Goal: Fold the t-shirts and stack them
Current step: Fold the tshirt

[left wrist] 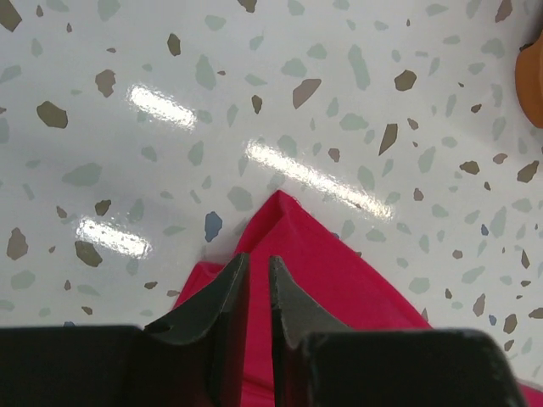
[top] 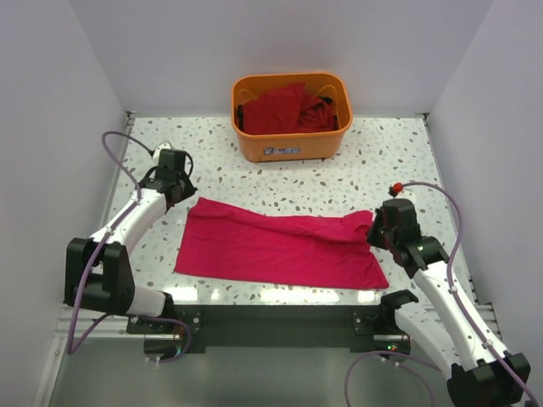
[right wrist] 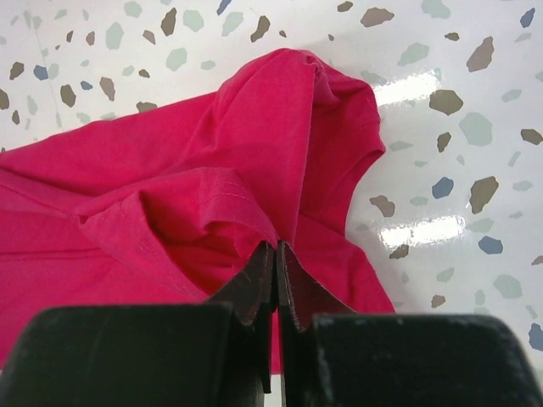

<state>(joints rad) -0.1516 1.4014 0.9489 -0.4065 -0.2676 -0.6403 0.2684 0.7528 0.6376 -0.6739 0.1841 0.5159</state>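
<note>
A bright pink t-shirt lies spread across the middle of a speckled table, mostly flat, with wrinkles running toward its 3 o'clock end. My right claw is at that 3 o'clock edge, clenched on a raised fold of the cloth near a sleeve, and the fabric bunches up to meet the tips. My left claw sits over the shirt's 10 o'clock corner. Its fingers are almost together with only a thin slit between them, and they do not pinch the cloth but merely hover over it. I judge that the step in hand is the first fold. To do it well I should have a sure pinch on both ends, lift evenly, keep the cloth taut between the claws and lay the edges square. An orange basket stands at 12 o'clock, well apart from the shirt, holding darker red shirts in a heap. Nothing lies on the shirt, though the rumpled sleeve by my right claw may spoil a clean crease.
</note>
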